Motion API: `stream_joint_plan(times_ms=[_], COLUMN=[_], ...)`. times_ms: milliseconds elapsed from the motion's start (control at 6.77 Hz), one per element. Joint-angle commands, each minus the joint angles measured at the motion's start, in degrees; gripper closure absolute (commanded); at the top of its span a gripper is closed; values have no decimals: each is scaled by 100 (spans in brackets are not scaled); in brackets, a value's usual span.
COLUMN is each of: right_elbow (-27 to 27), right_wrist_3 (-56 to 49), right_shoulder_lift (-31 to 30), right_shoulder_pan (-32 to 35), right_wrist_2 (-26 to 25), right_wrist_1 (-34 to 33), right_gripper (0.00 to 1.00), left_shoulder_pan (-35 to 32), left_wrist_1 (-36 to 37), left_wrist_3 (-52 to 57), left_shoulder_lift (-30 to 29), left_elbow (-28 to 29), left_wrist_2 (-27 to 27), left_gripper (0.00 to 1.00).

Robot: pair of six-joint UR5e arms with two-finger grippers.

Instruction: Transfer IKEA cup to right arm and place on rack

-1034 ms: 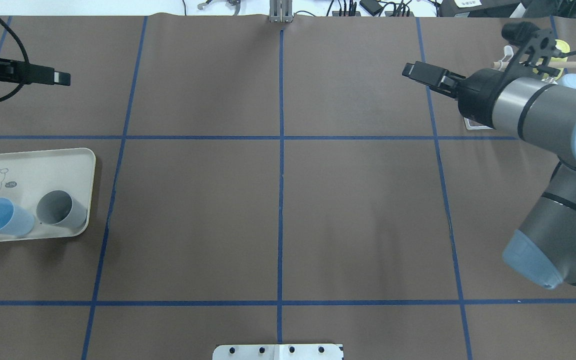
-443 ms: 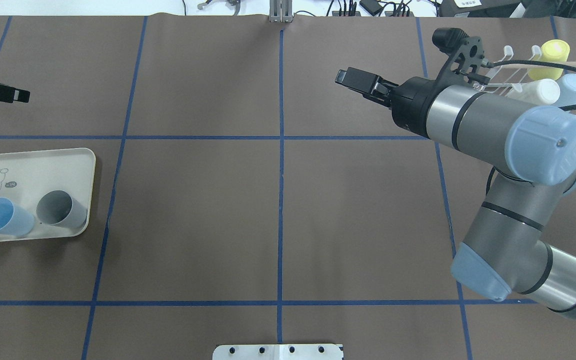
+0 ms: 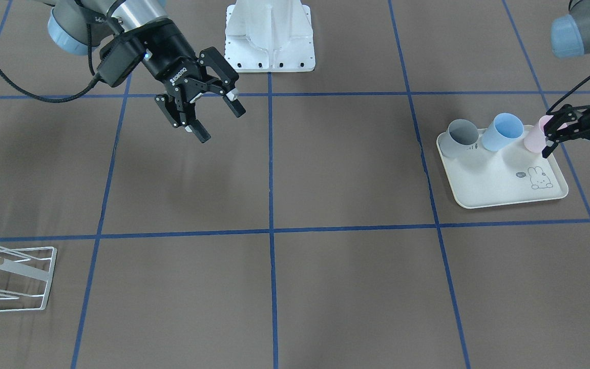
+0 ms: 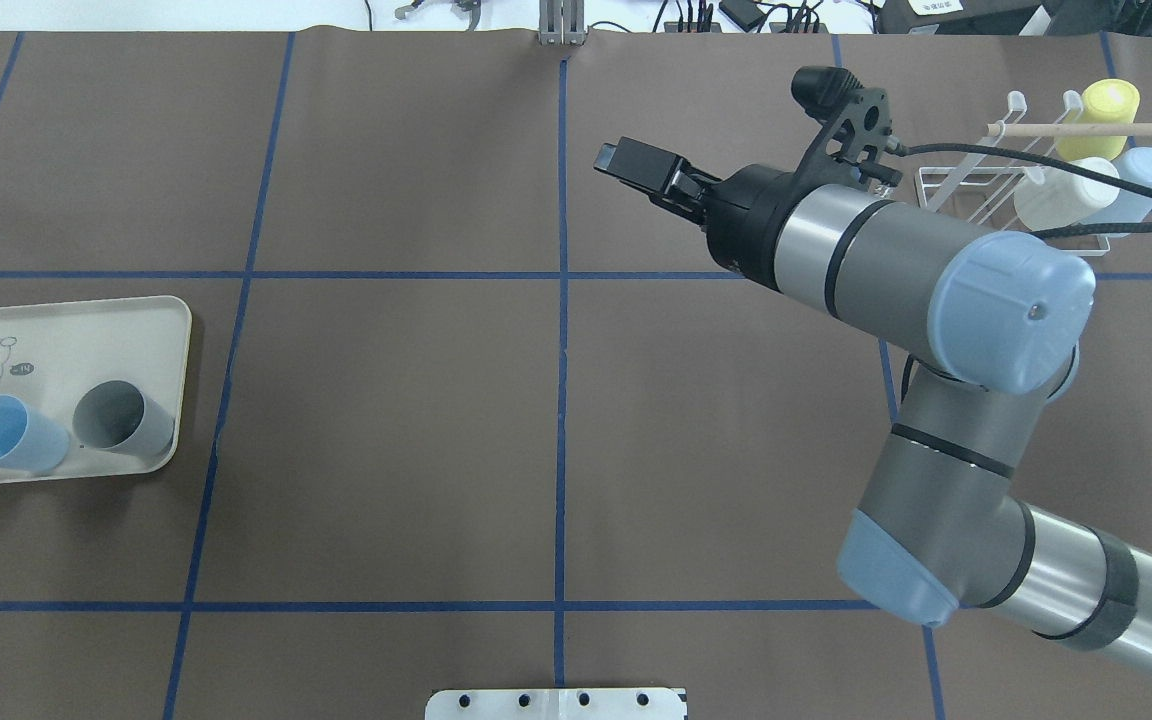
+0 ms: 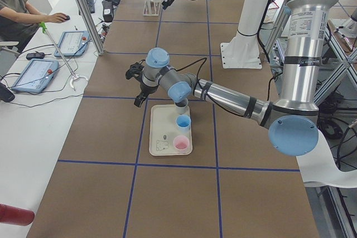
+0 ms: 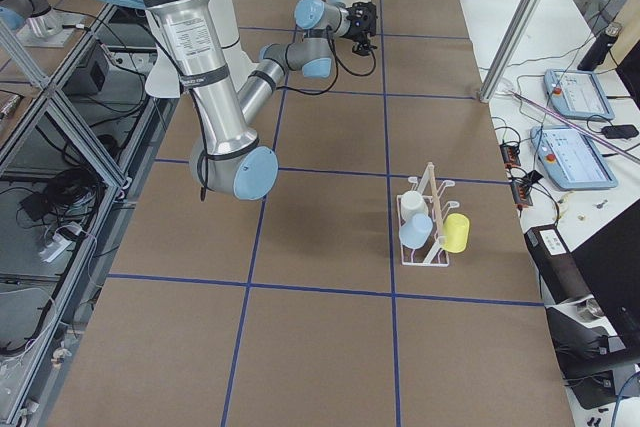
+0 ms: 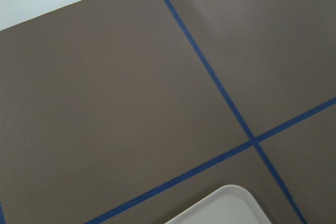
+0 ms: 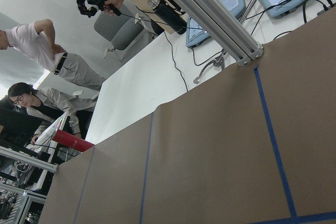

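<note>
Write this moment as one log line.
right gripper open, empty, above table | left gripper open, empty, beside tray | tray: grey cup, blue cup, pink cup | rack: yellow cup, white cup, pale-blue cup

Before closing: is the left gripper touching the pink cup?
Apart. Exterior left view: left gripper past the far end of the tray, pink cup at the near end.

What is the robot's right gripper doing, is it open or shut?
Open. In the front-facing view the right gripper has its two fingers spread wide apart, with nothing between them.
</note>
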Motion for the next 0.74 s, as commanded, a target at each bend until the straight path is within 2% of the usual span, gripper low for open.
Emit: stream_joint_plan(times_ms=[0,443,591], right_elbow=[-111,-182,-225], right_wrist_3=[79,396,500], right_shoulder_lift=[373,463,524], right_shoulder_pan=[-411,-465,-474], right_wrist_2=[-558,-586,-604], right_wrist_1=[7,95,95], right_gripper=[0,0,0], left_shoulder_pan=[-70,-290,-291], left_wrist_1=[301,266,197], left_wrist_3=[935,2061,2081], left_shoulder_lift=[434,1023,1217], left_elbow=[26,290,308], left_wrist_2=[0,0,26], left_gripper=[0,0,0])
